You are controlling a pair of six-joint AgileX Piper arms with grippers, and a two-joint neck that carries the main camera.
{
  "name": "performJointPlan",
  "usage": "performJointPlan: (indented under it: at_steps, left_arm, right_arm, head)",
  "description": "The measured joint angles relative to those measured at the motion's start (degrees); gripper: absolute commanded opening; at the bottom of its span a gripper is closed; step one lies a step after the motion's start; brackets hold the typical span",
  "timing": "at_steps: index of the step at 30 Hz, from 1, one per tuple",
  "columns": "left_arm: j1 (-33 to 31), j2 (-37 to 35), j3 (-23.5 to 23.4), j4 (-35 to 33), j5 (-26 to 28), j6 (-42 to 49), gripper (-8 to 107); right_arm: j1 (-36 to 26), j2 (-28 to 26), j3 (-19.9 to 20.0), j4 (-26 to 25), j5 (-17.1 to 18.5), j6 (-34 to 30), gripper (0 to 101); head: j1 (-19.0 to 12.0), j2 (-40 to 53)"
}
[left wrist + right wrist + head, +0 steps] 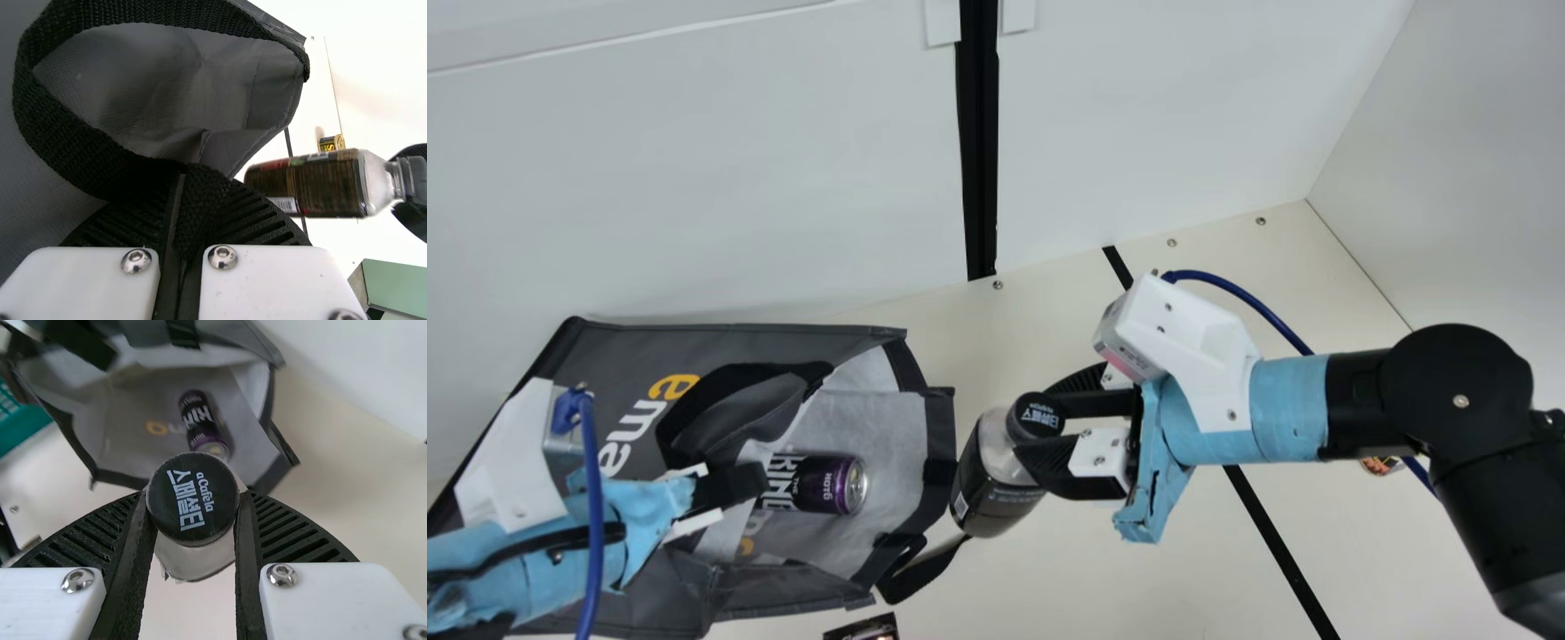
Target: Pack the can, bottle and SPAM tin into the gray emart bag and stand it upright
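the bottle (996, 502) is hanging tilted just by the open mouth of the bag (738, 342), and from here i can't tell if the two are touching. the right gripper (1036, 420) is pinching it at the cap end. the can (827, 484) is lying on its side inside the bag, which is itself lying down. the left gripper (760, 480) is clamping a black strap (63, 127) of the bag. farther off, the tin (330, 143) is sitting on the table (1156, 569).

The cream table (1103, 569) carries the bag (765, 342), on its side — and, well apart, the tin (331, 143) — a black strip (1280, 551) between them.
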Motion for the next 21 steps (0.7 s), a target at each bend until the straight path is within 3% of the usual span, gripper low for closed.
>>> performJointPlan:
  at_steps: [21]
  left_arm:
    - [0.0,0.0,0.0,0.0,0.0,0.0,-8]
  right_arm:
    - [2.5,2.3,-1.4,8.7,-0.2,-1.8,0]
  head:
    - [0.0,0.0]
